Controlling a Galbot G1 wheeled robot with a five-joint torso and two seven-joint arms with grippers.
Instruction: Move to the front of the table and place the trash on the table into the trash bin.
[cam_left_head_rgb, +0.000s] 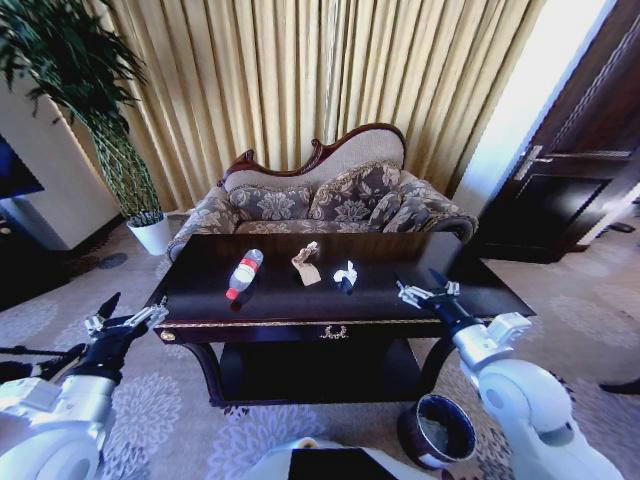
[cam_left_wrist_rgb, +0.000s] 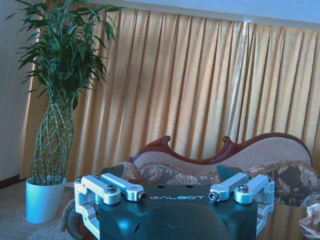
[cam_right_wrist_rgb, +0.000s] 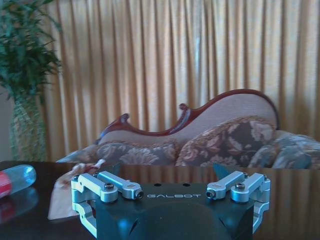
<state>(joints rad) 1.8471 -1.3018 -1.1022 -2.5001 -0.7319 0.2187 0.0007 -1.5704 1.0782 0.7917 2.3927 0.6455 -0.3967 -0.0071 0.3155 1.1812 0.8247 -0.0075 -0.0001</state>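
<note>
The large dark glossy wooden table (cam_left_head_rgb: 300, 300) with curved legs and a gold ornament at its front centre stands square before the robot, and the trash lies in a loose row across its middle. The clear plastic bottle with a red label and red cap (cam_left_head_rgb: 243, 273) lies on its side at about 10 o'clock from the ornament, cap end toward the front edge; no writing on its label can be read. Just to its 3 o'clock side sits the crumpled beige paper (cam_left_head_rgb: 306, 265), and beyond that again the small white crumpled wrapper (cam_left_head_rgb: 345, 274), each apart from the next. The small dark cylindrical trash bin (cam_left_head_rgb: 438, 431) stands on the patterned carpet (cam_left_head_rgb: 170, 400) at 5 o'clock from the table, beside its front right leg. The left gripper (cam_left_head_rgb: 128, 318) hangs off the table's front left corner at 9 o'clock, fingers spread wide with nothing between them. The right gripper (cam_left_head_rgb: 428, 289) hovers over the tabletop's right part at 3 o'clock from the wrapper, fingers likewise spread wide and empty. Both wrist views show the word "GALBOT" printed on the gripper bodies. Behind the table, at 12 o'clock, is a floral upholstered sofa with a carved wooden frame (cam_left_head_rgb: 320, 195).
</note>
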